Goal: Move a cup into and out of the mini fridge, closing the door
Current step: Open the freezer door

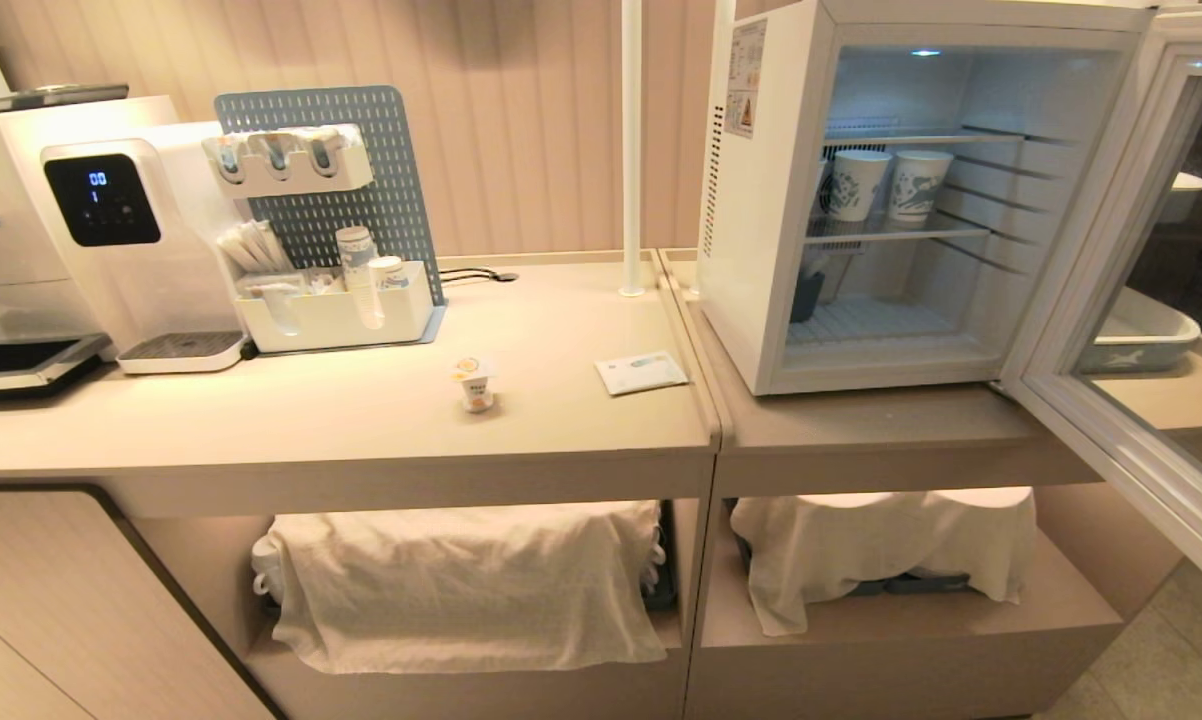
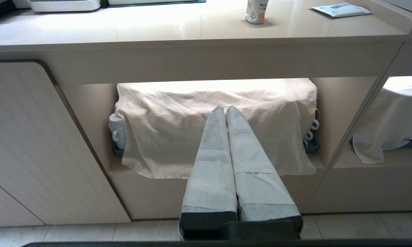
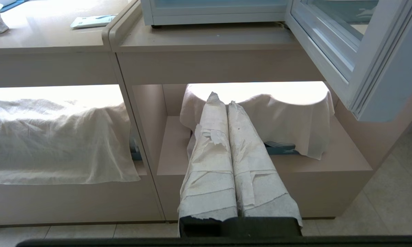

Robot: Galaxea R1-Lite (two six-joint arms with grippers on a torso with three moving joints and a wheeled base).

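We note the cup [image 1: 475,382] standing upright on the bench [image 1: 341,420], well apart from the mini fridge [image 1: 761,300], whose door [image 1: 1121,330] hangs wide open. Two paper cups [image 1: 886,185] sit on its middle wire shelf. The left tool [image 2: 225,109] and right tool [image 3: 219,99] both hang low before the cloth-draped lower shelves, fingers pressed together, holding nothing.

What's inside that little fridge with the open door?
Inside the mini fridge, two paper cups stand on the middle wire shelf. A dark object sits lower left, partly hidden. The bottom looks bare.
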